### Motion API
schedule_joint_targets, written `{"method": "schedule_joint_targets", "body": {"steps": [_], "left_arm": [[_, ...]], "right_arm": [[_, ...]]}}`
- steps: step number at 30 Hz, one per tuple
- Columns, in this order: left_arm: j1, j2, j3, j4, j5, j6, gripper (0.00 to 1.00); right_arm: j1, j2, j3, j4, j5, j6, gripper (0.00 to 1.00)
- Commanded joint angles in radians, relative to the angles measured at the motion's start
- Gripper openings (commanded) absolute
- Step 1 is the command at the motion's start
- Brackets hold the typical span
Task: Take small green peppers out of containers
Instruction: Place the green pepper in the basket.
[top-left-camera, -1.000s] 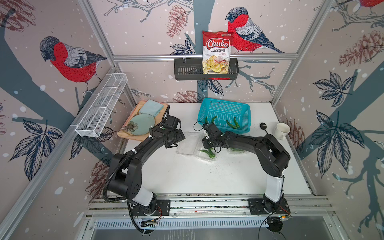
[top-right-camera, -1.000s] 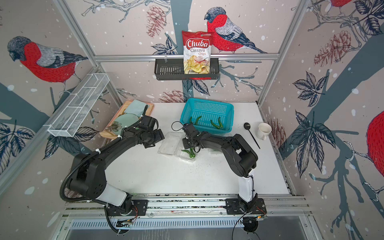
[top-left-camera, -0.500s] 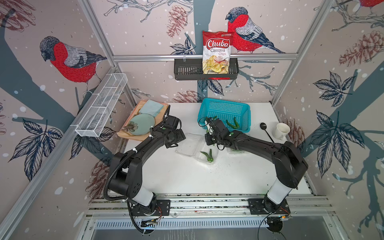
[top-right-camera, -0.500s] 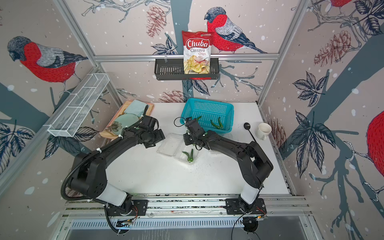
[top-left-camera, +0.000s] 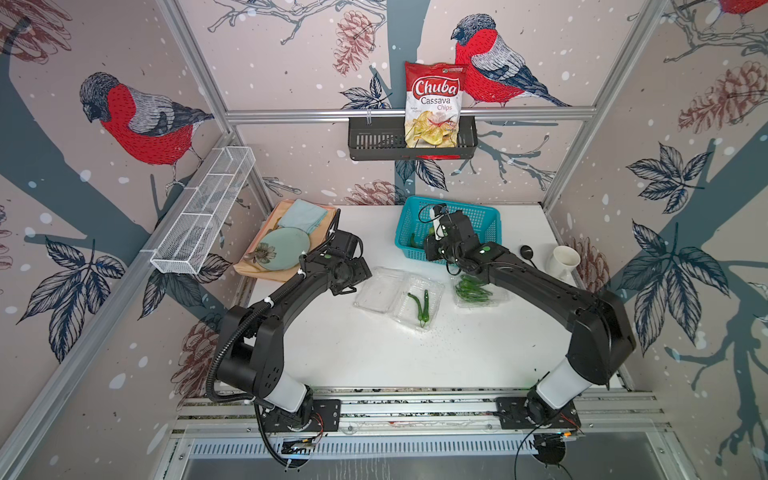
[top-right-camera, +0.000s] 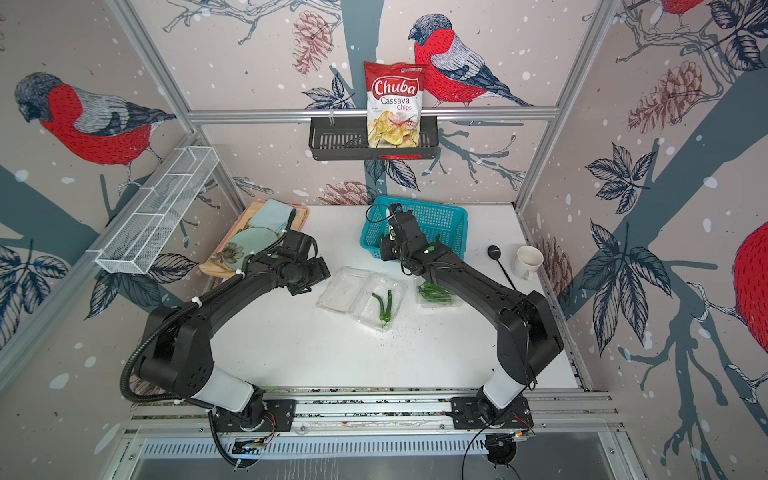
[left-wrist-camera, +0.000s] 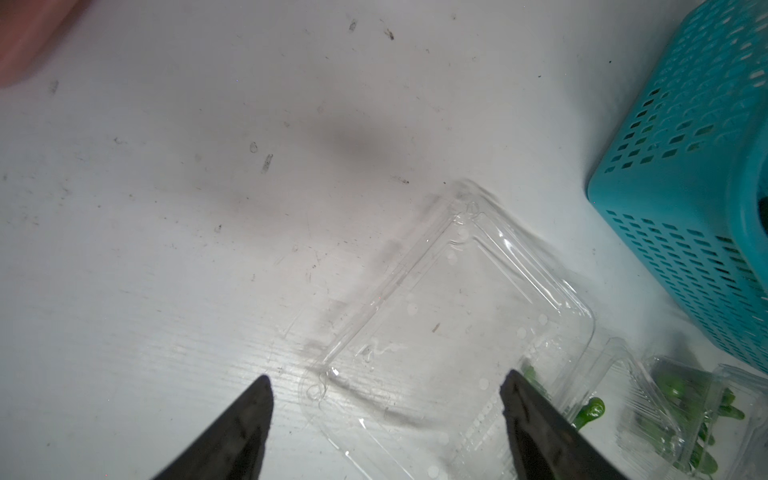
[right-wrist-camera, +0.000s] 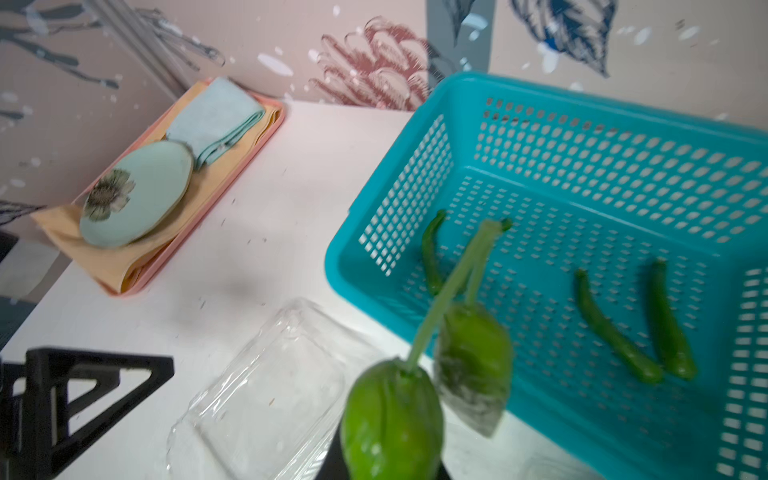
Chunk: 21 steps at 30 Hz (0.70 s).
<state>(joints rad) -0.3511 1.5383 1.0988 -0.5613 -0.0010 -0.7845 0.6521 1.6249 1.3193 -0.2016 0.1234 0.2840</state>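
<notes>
An open clear container (top-left-camera: 415, 309) lies mid-table with two small green peppers (top-left-camera: 420, 306) in its base; its lid (left-wrist-camera: 436, 316) is folded out flat. A second container (top-left-camera: 478, 293) to its right holds several peppers (top-right-camera: 434, 292). My right gripper (top-left-camera: 434, 247) hangs over the near left corner of the turquoise basket (top-left-camera: 486, 216), shut on two peppers (right-wrist-camera: 392, 415), stems pointing away from the jaws. Four peppers (right-wrist-camera: 615, 332) lie in the basket. My left gripper (left-wrist-camera: 386, 399) is open just above the lid's corner, holding nothing.
A pink tray (top-left-camera: 249, 266) with a plate and folded cloth sits at the back left, close to the left arm. A white cup (top-left-camera: 563, 259) and black spoon (top-left-camera: 527, 251) are at the right. A black rack (top-left-camera: 374, 143) with a chips bag and a wire shelf (top-left-camera: 203, 212) hang on the walls.
My right gripper lifted from the open container with peppers in it and moved back over the basket's near corner. The left arm has stayed still.
</notes>
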Motion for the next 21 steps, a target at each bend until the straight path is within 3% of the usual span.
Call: {"method": "schedule_joint_targets", "body": {"steps": [1, 11, 21], "left_arm": [[-0.003, 0.0, 0.006, -0.004, -0.009, -0.004, 0.84], [-0.009, 0.014, 0.035, -0.027, -0.013, 0.01, 0.84], [-0.009, -0.01, 0.022, -0.049, -0.022, 0.007, 0.84]], "right_arm": [[-0.068, -0.002, 0.004, 0.055, 0.078, -0.016, 0.14], [-0.229, 0.213, -0.007, 0.249, 0.105, -0.01, 0.14], [-0.279, 0.473, 0.184, 0.17, 0.067, -0.009, 0.17]]}}
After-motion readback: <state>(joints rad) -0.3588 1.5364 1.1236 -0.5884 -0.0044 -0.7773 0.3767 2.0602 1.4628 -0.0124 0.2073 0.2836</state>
